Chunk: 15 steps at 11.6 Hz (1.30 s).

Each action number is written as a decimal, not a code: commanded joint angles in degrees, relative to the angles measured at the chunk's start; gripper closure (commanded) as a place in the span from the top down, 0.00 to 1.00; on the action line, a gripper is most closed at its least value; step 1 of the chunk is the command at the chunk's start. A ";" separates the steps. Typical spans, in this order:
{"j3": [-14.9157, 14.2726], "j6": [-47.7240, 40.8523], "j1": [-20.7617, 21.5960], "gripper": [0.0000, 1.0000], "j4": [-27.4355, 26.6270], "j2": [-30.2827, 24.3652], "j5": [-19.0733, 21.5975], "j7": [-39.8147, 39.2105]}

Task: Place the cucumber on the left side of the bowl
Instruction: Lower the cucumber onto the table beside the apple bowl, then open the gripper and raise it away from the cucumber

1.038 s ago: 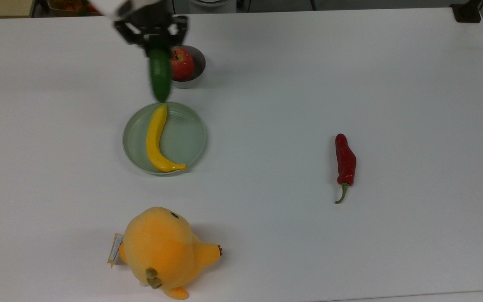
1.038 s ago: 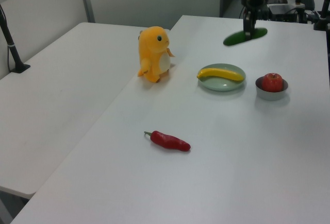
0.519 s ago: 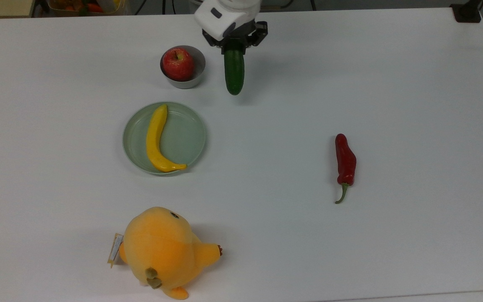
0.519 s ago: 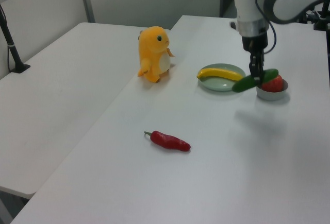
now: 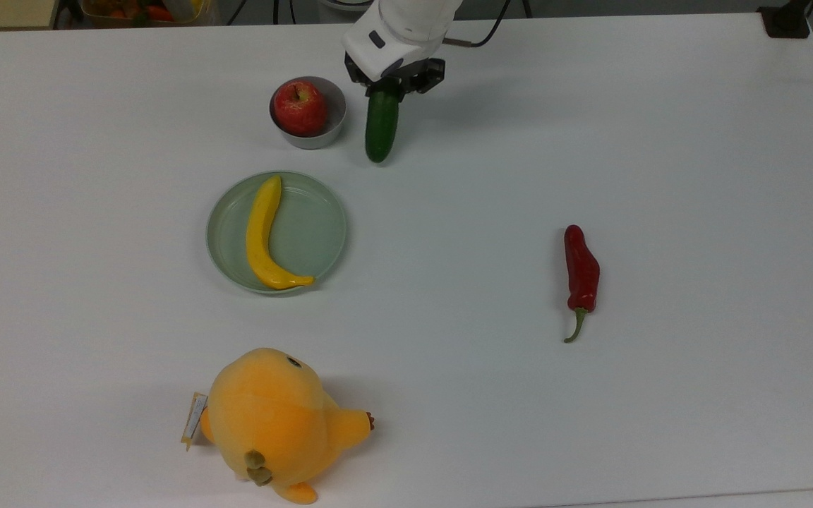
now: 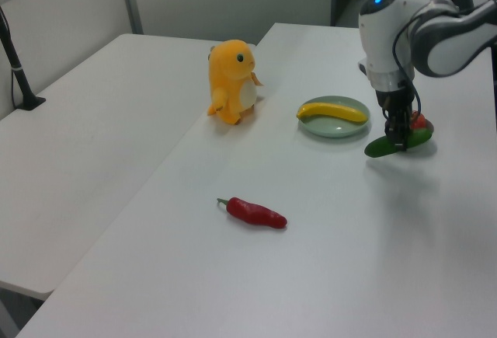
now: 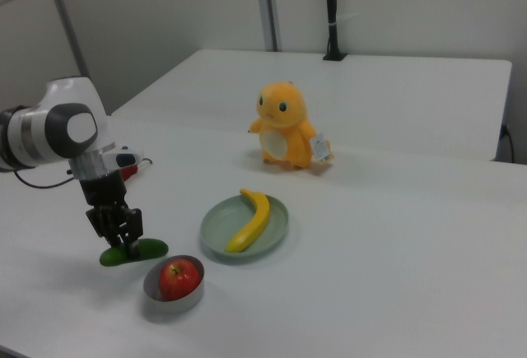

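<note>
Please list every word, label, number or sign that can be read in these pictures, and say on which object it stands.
No text can be read.
The tag on the plush toy: print too small to read.
The cucumber, bowl and plate: no markings visible.

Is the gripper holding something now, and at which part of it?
The gripper holds the cucumber, gripped around its middle, beside the bowl.
</note>
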 commanded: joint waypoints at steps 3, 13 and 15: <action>0.36 3.56 0.44 0.03 -4.89 -0.64 -7.79 3.71; 0.36 0.22 -0.09 1.00 0.28 -0.99 -7.27 3.28; 0.36 -1.79 -0.44 1.00 5.63 -0.99 -6.56 3.36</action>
